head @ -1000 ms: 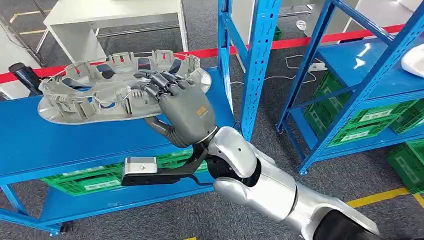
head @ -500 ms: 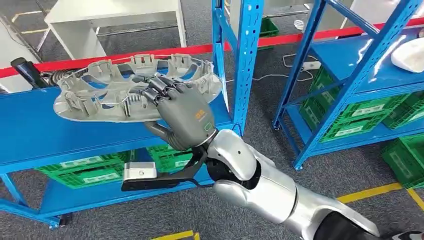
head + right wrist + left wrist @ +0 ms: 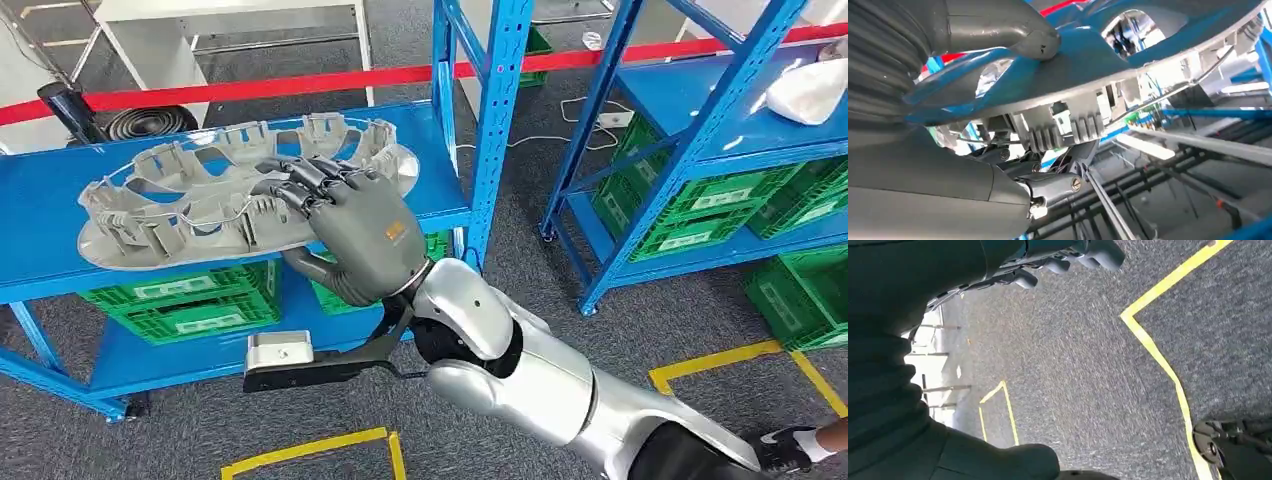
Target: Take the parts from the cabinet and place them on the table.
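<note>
grey plastic part, a wheel-cover sort of shell with ribbed clips around its rim, sits in the left-centre of the head view, inner side up. we see the right hand grasping its near rim, fingers curled over the top edge and the thumb under it. in the right wrist view the thumb presses the part's smooth face.

the part lies over the blue shelf of the cabinet; we cannot tell whether it rests there or is already lifted clear.

left hand hangs toward the grey carpet with yellow floor tape; fingers look curled with nothing in them, though the view is dark.

step in hand, as we judge it: taking the part out of the cabinet. the next move calls for drawing it clear of the blue upright at its right, keeping it level, then turning toward the white worktop at upper left.

writing: green crates below carry white labels, too small to read. an orange mark on the back of the right hand, unreadable.
</note>
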{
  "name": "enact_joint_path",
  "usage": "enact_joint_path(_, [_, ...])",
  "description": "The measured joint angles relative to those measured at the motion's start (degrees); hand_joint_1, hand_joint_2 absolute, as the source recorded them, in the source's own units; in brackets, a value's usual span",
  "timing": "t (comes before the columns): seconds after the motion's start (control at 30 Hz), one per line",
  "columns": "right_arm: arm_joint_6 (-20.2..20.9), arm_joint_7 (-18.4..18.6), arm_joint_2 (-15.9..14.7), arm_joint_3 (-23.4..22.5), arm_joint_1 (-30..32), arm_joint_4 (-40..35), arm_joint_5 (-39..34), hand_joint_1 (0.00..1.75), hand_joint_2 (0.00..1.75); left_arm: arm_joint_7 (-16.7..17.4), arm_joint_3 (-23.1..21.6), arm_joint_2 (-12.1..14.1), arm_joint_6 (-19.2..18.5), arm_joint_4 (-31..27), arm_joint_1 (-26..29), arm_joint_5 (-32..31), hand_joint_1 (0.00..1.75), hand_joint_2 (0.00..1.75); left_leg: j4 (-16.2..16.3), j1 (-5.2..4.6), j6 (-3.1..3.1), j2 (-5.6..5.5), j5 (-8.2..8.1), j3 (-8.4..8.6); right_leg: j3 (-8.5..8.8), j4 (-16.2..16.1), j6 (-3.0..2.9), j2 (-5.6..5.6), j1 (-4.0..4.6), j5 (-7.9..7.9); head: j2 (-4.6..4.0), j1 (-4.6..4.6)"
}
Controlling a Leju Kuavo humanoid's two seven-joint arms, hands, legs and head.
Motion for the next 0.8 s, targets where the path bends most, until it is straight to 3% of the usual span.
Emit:
enact_joint_path(0.03, [0.0, -0.1, 0.0, 0.0, -0.2, 0.0, 0.0, 1.75, 1.75, 0.0, 0.1, 0.0, 0.0, 0.0, -0.1, 0.2, 0.00, 1.75, -0.1, 0.01, -0.34, -0.04, 0.55, -0.07, -0.03, -0.3, -0.30, 0.03, -0.02, -0.04, 0.00, 0.13])
enact_joint_path(0.1, [0.1, -0.2, 0.0, 0.1, -0.3, -0.1, 0.0, 1.75, 1.75, -0.1, 0.2, -0.1, 0.2, 0.0, 0.1, 0.2, 0.00, 1.75, -0.8, 0.11, -1.11, -0.15, 1.61, -0.39, -0.59, -1.0, -1.31, -0.10, -0.14, 1.36, 0.00, 0.20])
enact_joint_path(0.13, [0.2, -0.2, 0.0, 0.1, -0.4, -0.1, 0.0, 1.75, 1.75, -0.1, 0.3, -0.1, 0.2, 0.0, 0.1, 0.3, 0.00, 1.75, 0.0, 0.33, -1.36, -0.23, -0.03, -0.78, -1.13, -1.1, -1.64, -0.36, -0.43, 2.13, 0.00, 0.18])
enact_joint_path(0.17, [0.3, -0.2, 0.1, 0.1, -0.5, -0.1, 0.0, 1.75, 1.75, -0.2, 0.4, -0.1, 0.2, 0.0, 0.2, 0.3, 0.00, 1.75, 2.1, 0.27, -1.65, -0.28, -3.40, -1.75, -1.98, -1.2, -1.98, -0.30, -0.55, 2.85, 0.00, -0.02])
enact_joint_path(0.2, [0.3, -0.2, 0.2, 0.1, -0.5, -0.1, 0.0, 1.75, 1.75, -0.2, 0.5, -0.1, 0.2, 0.0, 0.2, 0.3, 0.00, 1.75, 6.2, 0.39, -2.07, -0.27, -7.40, -3.11, -2.98, -1.2, -2.00, -0.30, -0.60, 3.68, 0.00, -0.11])
enact_joint_path(0.23, [0.3, -0.2, 0.2, 0.1, -0.5, -0.1, 0.0, 1.75, 1.75, -0.3, 0.5, -0.1, 0.2, 0.0, 0.3, 0.3, 0.00, 1.75, 10.5, 0.49, -2.33, -0.27, -10.38, -4.01, -4.01, -1.2, -1.99, -0.30, -0.60, 4.46, 0.00, -0.07])
enact_joint_path(0.27, [0.5, -0.2, 0.2, 0.2, -0.5, 0.0, 0.0, 1.75, 1.75, -0.3, 0.5, -0.1, 0.2, 0.0, 0.3, 0.3, 0.00, 1.75, 14.5, 0.53, -2.53, -0.27, -11.92, -4.62, -5.11, -1.2, -1.92, -0.31, -0.60, 5.27, 0.00, -0.11])
enact_joint_path(0.3, [0.5, 0.0, 0.2, 0.2, -0.4, 0.0, 0.0, 1.75, 1.75, -0.4, 0.5, -0.1, 0.2, 0.0, 0.3, 0.3, 0.00, 1.75, 16.8, 0.59, -2.68, -0.26, -11.50, -4.47, -6.17, -1.1, -1.80, -0.34, -0.62, 6.05, 0.00, -0.11])
enact_joint_path(0.33, [0.5, 0.0, 0.1, 0.2, -0.4, 0.0, 0.0, 1.75, 1.75, -0.4, 0.5, -0.1, 0.2, 0.0, 0.3, 0.3, 0.00, 1.75, 17.0, 0.65, -2.75, -0.25, -9.61, -3.37, -7.22, -1.1, -1.64, -0.36, -0.68, 6.83, 0.00, -0.09])
enact_joint_path(0.37, [0.5, -0.1, 0.1, 0.4, -0.3, 0.0, 0.0, 1.75, 1.75, -0.4, 0.5, -0.1, 0.2, 0.0, 0.4, 0.3, 0.00, 1.75, 15.2, 0.72, -2.79, -0.26, -7.15, -1.09, -8.24, -1.1, -1.43, -0.36, -0.77, 7.63, 0.00, -0.13])
enact_joint_path(0.4, [0.5, -0.1, 0.1, 0.4, -0.3, 0.0, 0.0, 1.75, 1.75, -0.4, 0.5, -0.1, 0.2, 0.0, 0.3, 0.3, 0.00, 1.75, 11.4, 0.78, -2.84, -0.26, -5.28, 2.45, -9.20, -1.1, -1.15, -0.36, -0.89, 8.43, 0.00, -0.11])
enact_joint_path(0.43, [0.5, -0.2, 0.1, 0.5, -0.3, 0.0, 0.0, 1.75, 1.75, -0.4, 0.6, 0.0, 0.3, 0.0, 0.2, 0.3, 0.00, 1.75, 6.8, 0.89, -2.88, -0.28, -5.38, 6.35, -9.89, -1.0, -0.81, -0.34, -0.98, 9.12, 0.00, -0.11])
enact_joint_path(0.47, [0.6, -0.2, 0.2, 0.5, -0.3, -0.1, 0.0, 1.75, 1.75, -0.4, 0.6, -0.1, 0.3, 0.0, 0.0, 0.3, 0.00, 1.75, 1.0, 0.74, -2.80, -0.43, -8.67, 10.40, -10.32, -0.9, -0.29, -0.31, -0.80, 9.75, 0.00, -0.15])
enact_joint_path(0.5, [0.6, -0.1, 0.2, 0.5, -0.3, -0.1, 0.0, 1.75, 1.75, -0.4, 0.6, -0.1, 0.3, 0.0, -0.1, 0.3, 0.00, 1.75, -2.2, 0.29, -1.68, -0.79, -10.17, 11.53, -10.39, -0.9, 0.09, -0.43, -0.80, 10.33, 0.00, 0.09])
enact_joint_path(0.6, [0.6, -0.2, 0.2, 0.5, -0.3, -0.1, 0.0, 1.75, 1.75, -0.2, 0.6, -0.1, 0.3, 0.0, 0.0, 0.3, 0.00, 1.75, -1.7, 0.04, 0.45, -0.62, -8.52, 9.78, -10.36, -2.2, 1.32, -0.42, -0.91, 12.68, 0.00, 0.06])
enact_joint_path(0.63, [0.6, -0.2, 0.1, 0.5, -0.3, 0.0, 0.0, 1.75, 1.75, -0.2, 0.6, -0.1, 0.3, 0.0, 0.1, 0.3, 0.00, 1.75, -1.7, 0.23, 1.18, -0.11, -7.69, 9.41, -10.82, -1.6, 1.54, -0.36, -1.21, 11.45, 0.00, 0.00])
enact_joint_path(0.67, [0.7, -0.2, 0.1, 0.5, -0.3, 0.0, 0.0, 1.75, 1.75, 0.0, 0.7, -0.1, 0.3, 0.0, 0.1, 0.3, 0.00, 1.75, -1.7, 0.16, 1.67, -0.09, -6.99, 8.92, -11.71, 0.3, 1.61, -0.37, -1.12, 8.09, 0.00, 0.11])
enact_joint_path(0.7, [0.7, -0.2, 0.1, 0.5, -0.3, 0.0, 0.0, 1.75, 1.75, 0.0, 0.7, -0.1, 0.3, 0.0, 0.1, 0.3, 0.00, 1.75, -1.7, 0.12, 1.98, -0.04, -6.19, 8.04, -12.75, 4.2, 1.68, -0.35, -1.13, 3.93, 0.00, 0.06])
enact_joint_path(0.73, [0.7, -0.3, 0.1, 0.5, -0.3, 0.0, 0.0, 1.75, 1.75, 0.0, 0.7, -0.1, 0.3, 0.0, 0.1, 0.2, 0.00, 1.75, -1.6, 0.06, 2.07, -0.03, -5.46, 7.10, -13.85, 8.7, 1.74, -0.31, -0.99, 0.74, 0.00, 0.13])
enact_joint_path(0.77, [0.7, -0.3, 0.1, 0.5, -0.3, 0.0, 0.0, 1.75, 1.75, 0.0, 0.7, -0.1, 0.3, 0.0, 0.1, 0.2, 0.00, 1.75, -1.6, -0.06, 2.14, -0.02, -4.68, 6.03, -14.80, 13.4, 1.80, -0.31, -0.83, -1.32, 0.00, 0.17])
enact_joint_path(0.8, [0.7, -0.4, 0.1, 0.6, -0.3, 0.0, 0.0, 1.75, 1.75, 0.0, 0.7, -0.1, 0.3, 0.0, 0.1, 0.2, 0.00, 1.75, -1.4, -0.21, 2.20, 0.00, -3.91, 4.95, -14.92, 16.5, 1.70, -0.31, -0.74, -1.55, 0.00, 0.13])
